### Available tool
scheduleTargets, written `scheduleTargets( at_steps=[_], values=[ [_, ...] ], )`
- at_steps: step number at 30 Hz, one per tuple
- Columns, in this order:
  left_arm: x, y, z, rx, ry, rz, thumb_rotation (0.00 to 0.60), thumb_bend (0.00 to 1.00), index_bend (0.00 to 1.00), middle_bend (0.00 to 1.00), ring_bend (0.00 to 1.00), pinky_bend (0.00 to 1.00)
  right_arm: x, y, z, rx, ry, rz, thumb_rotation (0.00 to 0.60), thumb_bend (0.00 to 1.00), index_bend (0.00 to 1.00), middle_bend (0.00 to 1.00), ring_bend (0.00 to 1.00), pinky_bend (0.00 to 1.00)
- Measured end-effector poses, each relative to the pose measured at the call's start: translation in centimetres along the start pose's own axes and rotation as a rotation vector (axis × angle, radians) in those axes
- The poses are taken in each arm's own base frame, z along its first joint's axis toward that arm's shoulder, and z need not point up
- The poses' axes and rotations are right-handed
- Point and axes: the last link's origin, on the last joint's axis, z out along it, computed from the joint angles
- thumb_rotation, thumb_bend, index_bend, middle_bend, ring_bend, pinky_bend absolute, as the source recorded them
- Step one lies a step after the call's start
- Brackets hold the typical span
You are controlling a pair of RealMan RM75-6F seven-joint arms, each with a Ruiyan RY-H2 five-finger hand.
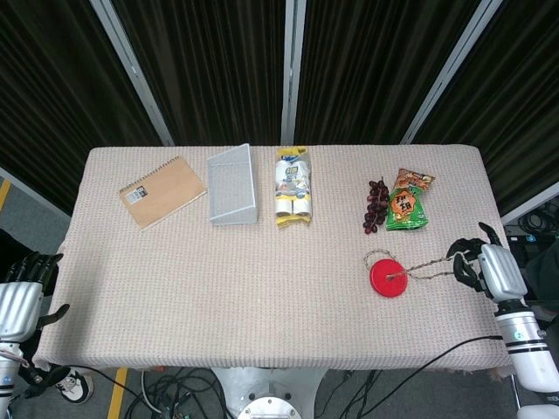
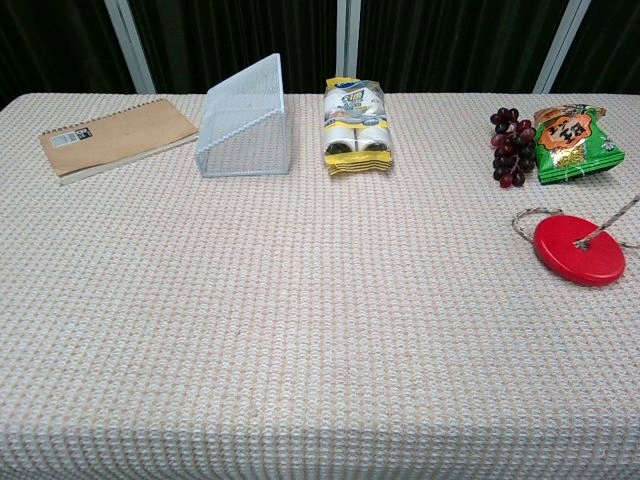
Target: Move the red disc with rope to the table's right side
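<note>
The red disc (image 1: 387, 278) lies flat on the table's right part, also seen as the red disc (image 2: 579, 248) in the chest view. Its rope (image 1: 425, 271) runs from the disc's centre hole rightward to my right hand (image 1: 483, 267), which holds the rope's end near the table's right edge. A small loop of rope (image 2: 530, 217) lies behind the disc. My left hand (image 1: 19, 299) hangs off the table's left side, fingers apart, holding nothing. Neither hand shows in the chest view.
Purple grapes (image 1: 376, 205) and a green snack bag (image 1: 407, 200) lie behind the disc. A yellow packet (image 1: 293, 185), a wire basket (image 1: 231, 186) and a brown notebook (image 1: 162, 190) line the table's back. The table edge (image 1: 502, 244) is close to my right hand.
</note>
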Motion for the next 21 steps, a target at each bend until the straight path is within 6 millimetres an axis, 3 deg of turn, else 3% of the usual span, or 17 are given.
scheduleTargets(
  at_steps=[8,13,14,16,18,20,21],
  values=[
    [-0.3,0.2,0.1,-0.003,-0.009,-0.002,0.6,0.15,0.15,0.16,0.08,0.18,1.0,1.1,-0.3,-0.027,0.059,0.025,0.6,0.61,0.98,0.95,0.43,0.0],
    [-0.5,0.2,0.1,-0.003,-0.015,-0.003,0.6,0.15,0.15,0.16,0.08,0.18,0.0,0.2,0.3,0.003,0.034,0.045,0.6,0.62,0.98,0.95,0.42,0.0],
    [-0.5,0.3,0.1,-0.003,-0.016,-0.005,0.6,0.15,0.15,0.16,0.08,0.18,-0.4,-0.3,0.6,0.02,0.026,0.044,0.6,0.58,0.94,0.93,0.41,0.0],
    [-0.6,0.2,0.1,-0.002,-0.016,-0.005,0.6,0.15,0.15,0.16,0.08,0.18,-1.1,-1.1,1.0,0.048,0.009,0.029,0.6,0.4,0.77,0.78,0.31,0.0],
    [-0.6,0.1,0.0,0.002,-0.016,-0.005,0.6,0.15,0.15,0.16,0.08,0.18,-1.8,-1.7,1.4,0.073,-0.032,-0.008,0.6,0.13,0.33,0.36,0.08,0.0],
    [-0.6,0.0,-0.1,0.007,-0.016,-0.006,0.6,0.15,0.15,0.16,0.08,0.18,-2.4,-1.9,1.7,0.075,-0.086,-0.061,0.6,0.01,0.04,0.06,0.0,0.0],
    [-0.5,-0.1,-0.1,0.009,-0.015,-0.006,0.6,0.15,0.15,0.16,0.08,0.18,-2.7,-2.0,1.8,0.073,-0.108,-0.086,0.6,0.0,0.0,0.02,0.0,0.0]
  ],
)
